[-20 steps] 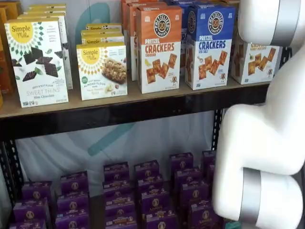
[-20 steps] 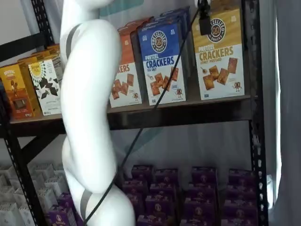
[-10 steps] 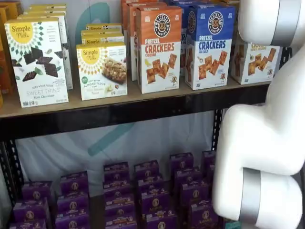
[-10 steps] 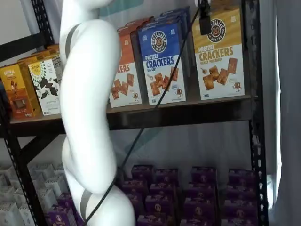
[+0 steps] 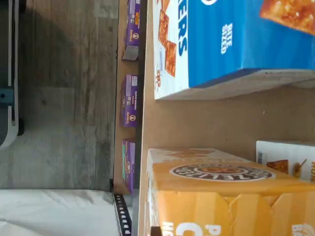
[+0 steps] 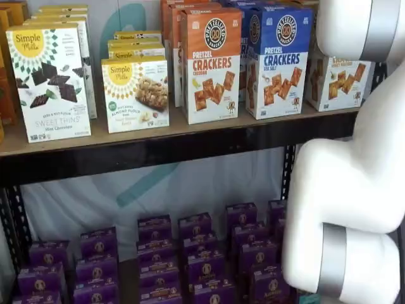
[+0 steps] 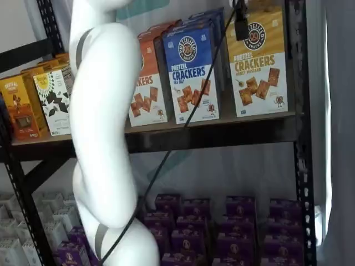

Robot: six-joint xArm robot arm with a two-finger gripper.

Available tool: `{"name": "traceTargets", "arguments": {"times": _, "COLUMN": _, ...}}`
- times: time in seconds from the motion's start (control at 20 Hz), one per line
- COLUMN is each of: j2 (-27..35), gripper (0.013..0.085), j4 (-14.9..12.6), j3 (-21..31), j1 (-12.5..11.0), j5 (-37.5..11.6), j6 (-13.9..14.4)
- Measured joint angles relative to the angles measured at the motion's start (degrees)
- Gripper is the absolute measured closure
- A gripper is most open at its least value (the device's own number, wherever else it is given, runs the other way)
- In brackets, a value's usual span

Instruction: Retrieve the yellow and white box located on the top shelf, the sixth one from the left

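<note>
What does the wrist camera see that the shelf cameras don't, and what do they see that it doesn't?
Only the wrist view shows the grey plank floor. Only the shelf views show the white arm, the black gripper, the Simple Mills boxes and the orange Pretzel Crackers box. Both show the yellow and white box, the blue Pretzel Crackers box, the small purple boxes and the top shelf.

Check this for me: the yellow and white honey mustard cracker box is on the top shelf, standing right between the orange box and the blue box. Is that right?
Not quite. The yellow and white box is on the top shelf, but it stands at the end of the row, beside the blue box only. The blue box is the one between it and the orange box, as both shelf views show.
</note>
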Motion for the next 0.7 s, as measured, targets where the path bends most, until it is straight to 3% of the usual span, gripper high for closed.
{"name": "traceTargets", "arguments": {"times": 0.25, "j2": 0.16, "gripper": 0.0410, "j4": 0.78, "j3": -1.23, "j1": -0.82, "j5": 1.69, "j6": -0.32}}
{"name": "traceTargets", "arguments": {"times": 0.7, "j2": -6.71, "gripper": 0.0410, "j4": 1.63, "j3": 4.97, "j1": -3.94, "j5": 2.74, "j6": -2.96}}
